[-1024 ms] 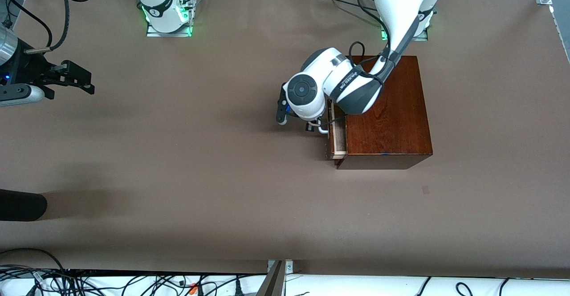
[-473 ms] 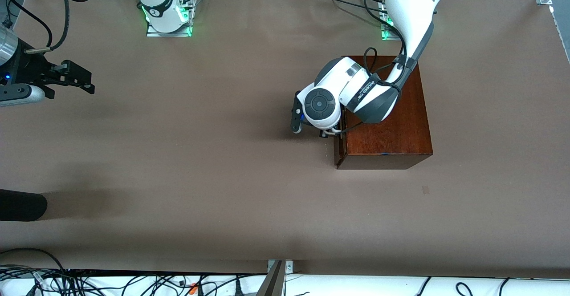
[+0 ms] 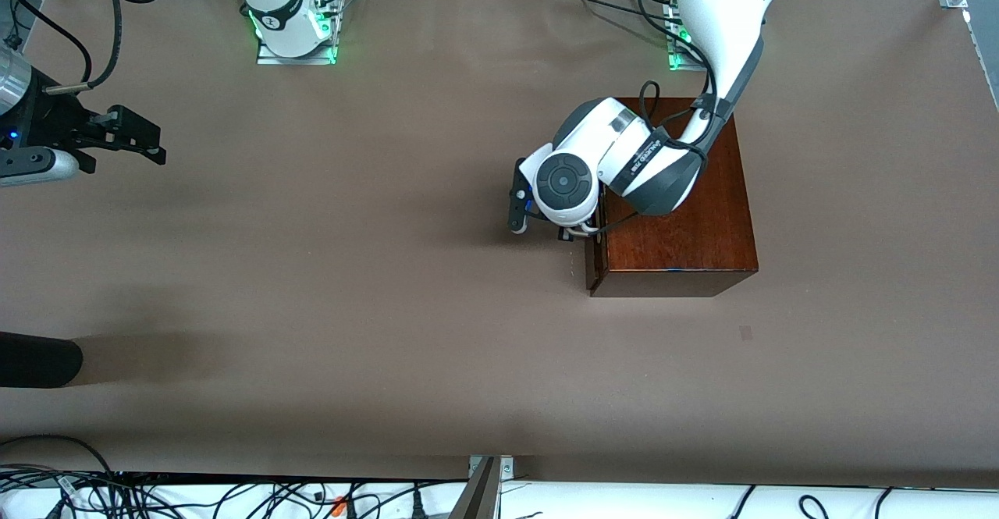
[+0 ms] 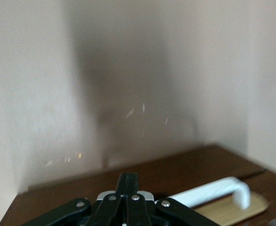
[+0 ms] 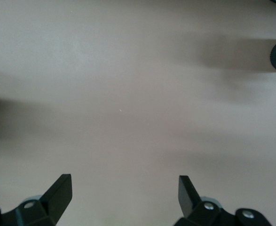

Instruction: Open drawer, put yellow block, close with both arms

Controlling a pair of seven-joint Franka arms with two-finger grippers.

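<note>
1. Front view: the drawer (image 3: 592,263) is sitting flush in the box (image 3: 677,199), so the closing step looks all but done. The block isn't showing anywhere; judging it's inside, can't confirm.
2. Left gripper (image 3: 563,233) is sitting at the handle (image 4: 212,190) in front of the drawer, fingers pressed together. Whether they're touching the handle, can't tell.
3. Right gripper (image 3: 129,138) is waiting over bare table (image 3: 328,285) at the right arm's end, well apart from the box, jaws spread wide and holding nothing.
4. Next move, as I'm reading it: left arm backing straight off the handle without snagging it; the right arm isn't contributing to the push.
5. Materials: box is glossy reddish-brown wood, square-edged; handle is a smooth white U-bar on a pale plate; table is matte brown.
</note>
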